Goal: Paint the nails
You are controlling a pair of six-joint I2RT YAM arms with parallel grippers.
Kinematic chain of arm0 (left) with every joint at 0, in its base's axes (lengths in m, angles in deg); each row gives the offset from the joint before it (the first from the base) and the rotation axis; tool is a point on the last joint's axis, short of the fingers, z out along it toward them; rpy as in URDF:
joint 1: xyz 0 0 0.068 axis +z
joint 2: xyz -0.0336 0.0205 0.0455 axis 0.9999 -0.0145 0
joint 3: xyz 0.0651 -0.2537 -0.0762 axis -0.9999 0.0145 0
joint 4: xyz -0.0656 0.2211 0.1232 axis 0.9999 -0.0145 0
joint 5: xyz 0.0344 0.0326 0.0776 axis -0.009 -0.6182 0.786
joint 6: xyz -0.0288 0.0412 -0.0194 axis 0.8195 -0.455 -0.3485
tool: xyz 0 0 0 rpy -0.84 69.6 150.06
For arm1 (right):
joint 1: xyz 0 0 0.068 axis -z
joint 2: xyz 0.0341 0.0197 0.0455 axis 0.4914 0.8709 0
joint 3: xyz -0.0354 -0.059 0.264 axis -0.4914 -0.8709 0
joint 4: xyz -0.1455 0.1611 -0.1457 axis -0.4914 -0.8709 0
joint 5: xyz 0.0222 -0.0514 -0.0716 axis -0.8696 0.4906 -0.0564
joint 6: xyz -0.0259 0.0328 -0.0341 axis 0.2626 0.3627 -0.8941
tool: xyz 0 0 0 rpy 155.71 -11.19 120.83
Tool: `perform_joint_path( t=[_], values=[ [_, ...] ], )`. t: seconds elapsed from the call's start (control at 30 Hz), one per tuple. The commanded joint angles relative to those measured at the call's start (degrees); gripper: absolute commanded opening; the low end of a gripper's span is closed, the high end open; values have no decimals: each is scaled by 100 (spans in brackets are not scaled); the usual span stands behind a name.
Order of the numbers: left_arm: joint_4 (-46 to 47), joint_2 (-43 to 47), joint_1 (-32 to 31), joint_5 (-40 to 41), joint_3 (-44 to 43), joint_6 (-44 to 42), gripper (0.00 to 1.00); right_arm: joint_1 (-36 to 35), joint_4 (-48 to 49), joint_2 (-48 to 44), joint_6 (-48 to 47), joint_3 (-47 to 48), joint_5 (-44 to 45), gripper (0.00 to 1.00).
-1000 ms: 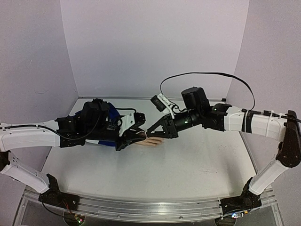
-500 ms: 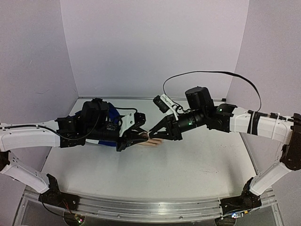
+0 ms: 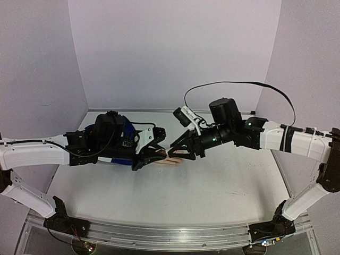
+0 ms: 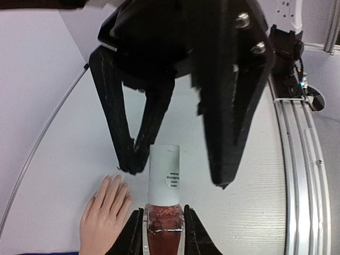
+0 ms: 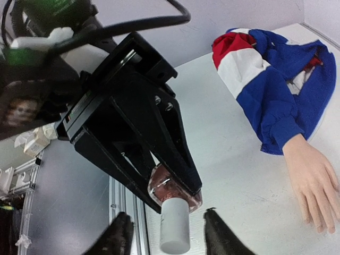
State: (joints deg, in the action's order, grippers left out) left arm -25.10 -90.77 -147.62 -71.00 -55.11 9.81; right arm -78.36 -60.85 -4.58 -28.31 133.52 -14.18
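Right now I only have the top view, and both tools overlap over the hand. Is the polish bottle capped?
Observer: Yes. The left wrist view shows the white cap on the bottle, which the left tool clamps.
Operator: Is the other side gripping it?
Observer: No. In the right wrist view the right tool is open, with a gap on each side of the cap.
Operator: Any paint on yet?
Observer: Cannot tell. The nails on the mannequin hand are too small in both wrist views.

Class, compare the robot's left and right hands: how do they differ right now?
The left hand is shut on the bottle; the right hand is open and holds nothing. The left hand clamps the red glass body; the right hand's fingers straddle the white cap, gaps showing. Both are black and two-fingered.
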Motion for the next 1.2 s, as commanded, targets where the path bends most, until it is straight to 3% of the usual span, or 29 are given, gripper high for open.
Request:
perform_joint_path(
  t=[0.0,0.07,0.2,0.43,0.63,1.17],
  values=[
    [-178,-94,70,877,-337,140,0,-4,77,-179,879,351,1001,72],
    [-154,-128,70,1146,-357,127,0,-3,77,-237,1348,385,1309,92],
    [81,-105,71,1473,-281,214,0,19,76,-172,2487,469,1828,97],
    [853,-61,71,1875,-158,492,0,14,1044,267,4159,513,1709,85],
    [1215,-7,71,1891,-33,649,0,12,1194,709,4339,923,1503,72],
    [1490,78,95,2058,112,891,0,9,1671,736,4498,772,1341,31]
  ],
)
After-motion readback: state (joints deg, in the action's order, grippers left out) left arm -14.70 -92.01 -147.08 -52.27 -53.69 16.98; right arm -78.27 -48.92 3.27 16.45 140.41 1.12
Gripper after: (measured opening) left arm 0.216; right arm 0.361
